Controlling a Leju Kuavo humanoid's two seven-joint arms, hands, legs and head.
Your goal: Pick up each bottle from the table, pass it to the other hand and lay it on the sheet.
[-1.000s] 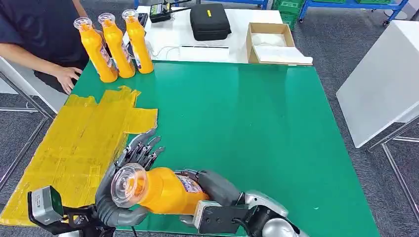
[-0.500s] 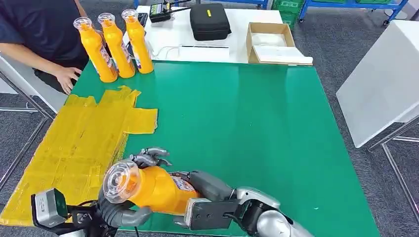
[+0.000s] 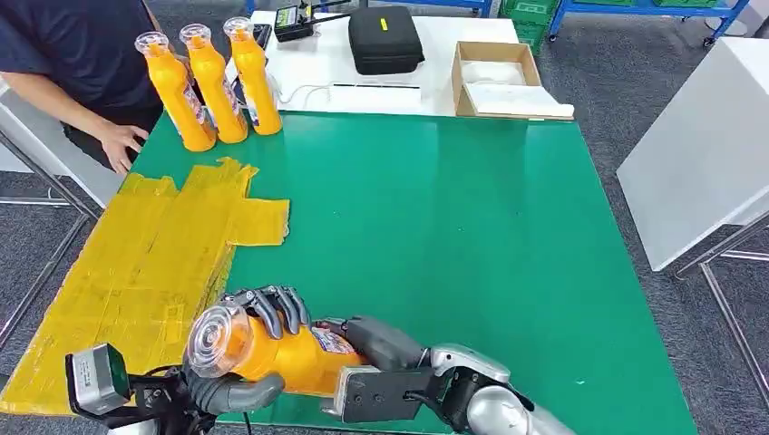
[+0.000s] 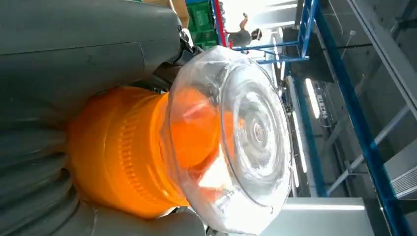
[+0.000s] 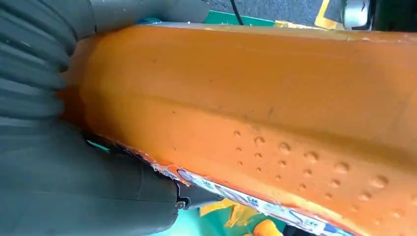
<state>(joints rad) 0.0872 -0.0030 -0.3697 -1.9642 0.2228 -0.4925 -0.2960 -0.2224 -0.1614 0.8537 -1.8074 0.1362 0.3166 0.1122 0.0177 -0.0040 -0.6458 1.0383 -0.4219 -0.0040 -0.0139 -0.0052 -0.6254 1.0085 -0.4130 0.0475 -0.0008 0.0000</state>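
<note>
Head view: orange juice bottle [image 3: 290,349] held tilted in the air above near edge of green table [image 3: 472,236], clear domed cap [image 3: 215,340] pointing left. Left hand [image 3: 249,349] wrapped around neck, dark fingers [image 3: 277,308] curled over top, grey thumb beneath. Right hand [image 3: 381,344] clasping bottle's base end, fingers closed on it. Bottle held just right of yellow sheet [image 3: 145,272], above table's near edge.

Left wrist view: cap [image 4: 236,137] transparent and ribbed, orange neck [image 4: 123,152] clamped between grey thumb and fingers [image 4: 74,49].

Right wrist view: dimpled orange bottle wall [image 5: 275,113], strip of torn printed label [image 5: 236,194] along one edge, lettering too small to read.

Three more orange bottles [image 3: 213,82] upright in a row at far left corner, labels unreadable. Person [image 3: 73,54] in dark shirt beside them, hand [image 3: 122,145] resting at table's edge. White table [image 3: 363,68] behind, carrying black zip case [image 3: 385,41] and open cardboard box [image 3: 503,77]. Grey carpet floor [image 3: 626,72], another white table [image 3: 707,136] at right.
</note>
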